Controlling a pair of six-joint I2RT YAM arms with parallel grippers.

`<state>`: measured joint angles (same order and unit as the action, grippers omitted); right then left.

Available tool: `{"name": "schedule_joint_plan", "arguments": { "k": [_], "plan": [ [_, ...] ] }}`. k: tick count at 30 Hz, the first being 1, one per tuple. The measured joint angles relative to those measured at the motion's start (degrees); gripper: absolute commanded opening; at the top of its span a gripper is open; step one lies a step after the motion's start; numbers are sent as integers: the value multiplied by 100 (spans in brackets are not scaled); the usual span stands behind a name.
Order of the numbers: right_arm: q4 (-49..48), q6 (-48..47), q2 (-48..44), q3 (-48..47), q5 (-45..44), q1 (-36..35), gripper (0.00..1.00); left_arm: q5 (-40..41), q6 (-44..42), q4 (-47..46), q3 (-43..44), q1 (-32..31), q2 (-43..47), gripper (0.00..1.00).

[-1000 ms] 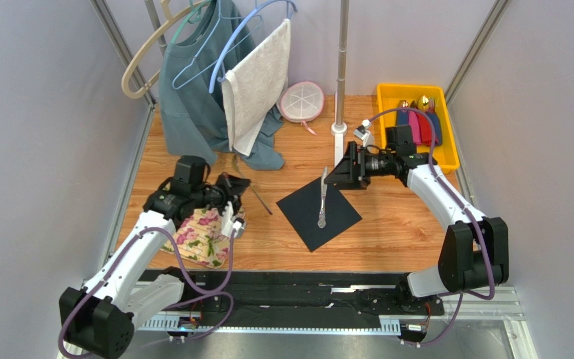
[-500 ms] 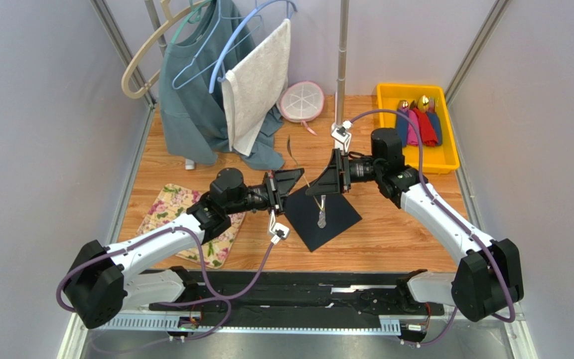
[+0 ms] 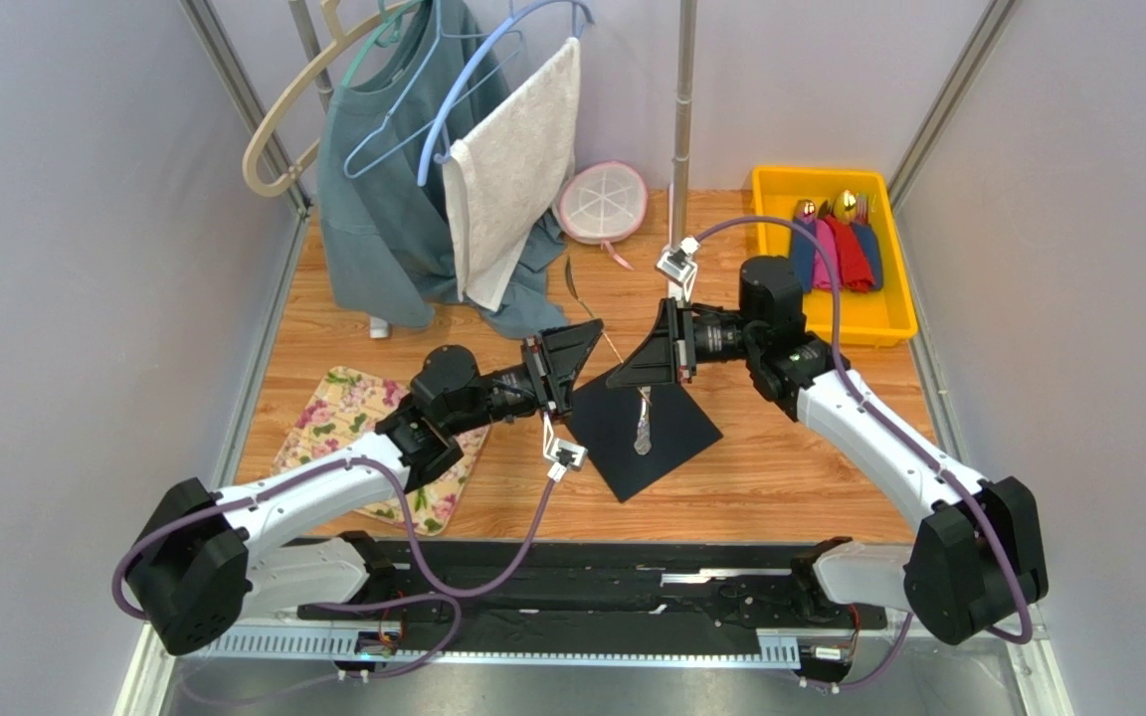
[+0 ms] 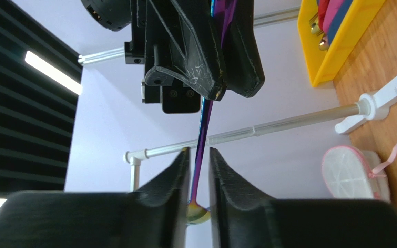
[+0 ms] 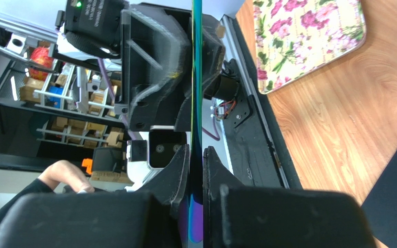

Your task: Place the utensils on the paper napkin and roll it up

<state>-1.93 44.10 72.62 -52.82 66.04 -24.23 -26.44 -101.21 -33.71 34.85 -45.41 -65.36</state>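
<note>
Above the table (image 3: pixel 803 470), spoon (image 4: pixel 203 134) threads both arms' jaws.

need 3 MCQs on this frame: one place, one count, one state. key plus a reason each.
1. Where is the yellow bin? A far right B near left C centre
2. How many pieces lie on the paper napkin? A none B one C three
3. The spoon is: A in the bin B flat on the napkin C held in the air

A: the top view shows it far right. B: a single utensil lies there. C: the right hand grips it and the left hand flanks it.
</note>
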Motion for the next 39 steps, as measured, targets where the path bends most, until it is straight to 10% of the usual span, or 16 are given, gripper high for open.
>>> {"name": "schedule_joint_plan", "arguments": {
  "k": [8,18,26,39],
  "plan": [
    [909,-424,-269,-203,-918,522,0,1084,1794,2107,1281,-87,605,54],
    [1838,-1467,-1207,-625,-3711,319,0,1681,8769,4981,5287,890,-142,38],
    [2039,-2065,-1604,-625,-5984,-844,0,577,12651,5058,4588,868,-984,34],
    [2205,-2063,-1473,-605,-7357,-1257,0,520,14622,3628,4251,254,-1637,35]
  ]
}}
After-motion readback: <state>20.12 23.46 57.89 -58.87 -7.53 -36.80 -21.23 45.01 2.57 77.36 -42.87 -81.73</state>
